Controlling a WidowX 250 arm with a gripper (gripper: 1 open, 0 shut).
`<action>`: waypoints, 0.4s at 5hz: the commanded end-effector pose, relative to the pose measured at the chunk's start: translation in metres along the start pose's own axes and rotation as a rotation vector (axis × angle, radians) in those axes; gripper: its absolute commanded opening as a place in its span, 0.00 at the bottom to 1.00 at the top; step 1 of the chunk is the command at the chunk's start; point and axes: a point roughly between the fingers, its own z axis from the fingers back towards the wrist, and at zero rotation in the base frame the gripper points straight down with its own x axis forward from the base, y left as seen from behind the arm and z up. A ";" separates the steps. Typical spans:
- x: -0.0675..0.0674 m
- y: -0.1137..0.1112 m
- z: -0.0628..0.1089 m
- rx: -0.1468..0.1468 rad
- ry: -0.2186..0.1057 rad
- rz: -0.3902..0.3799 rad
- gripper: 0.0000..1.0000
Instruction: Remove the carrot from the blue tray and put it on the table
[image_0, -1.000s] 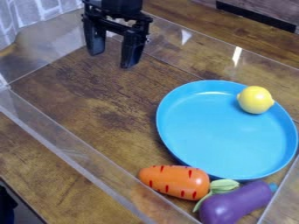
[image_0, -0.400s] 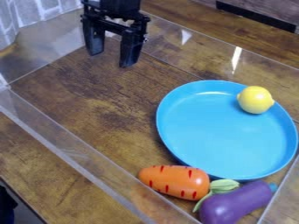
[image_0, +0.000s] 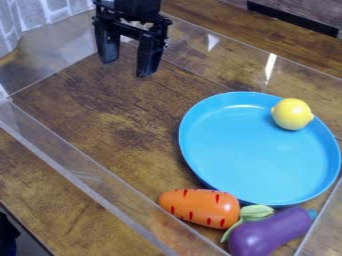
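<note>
When looked down on at an angle, shows a dark brown, wood-grained table (image_0: 94, 110) with a glossy, worn surface, spreading out around the blue tray. Includes a low, clear acrylic wall (image_0: 80, 175), running slantwise past the left and near sides of the blue tray (image_0: 254, 150). Can make out that tray as a wide, round, sky-blue plate with a shallow raised rim, bare across the middle.

Beyond the tray's far left side, and well apart from it, can see the black gripper (image_0: 130, 50), with two dark fingers pointing down. Has them spread wide, with a broad gap between.

Just outside the tray's near edge, can find the purple eggplant (image_0: 271, 231), lying tilted, with a teal stem end away from the carrot. To the left of that, off the tray's near left side, can find the carrot (image_0: 201, 207) on the table, stubby and orange with thin dark cross stripes. Has its pale green leafy end pointing right, near the tray's rim and close beside the eggplant's body. At the tray's far right edge, can see the yellow lemon (image_0: 291, 113), partly covering the rim.
</note>
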 end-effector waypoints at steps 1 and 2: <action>0.005 0.010 0.014 0.007 -0.052 0.025 1.00; 0.005 0.011 0.014 0.009 -0.050 0.024 1.00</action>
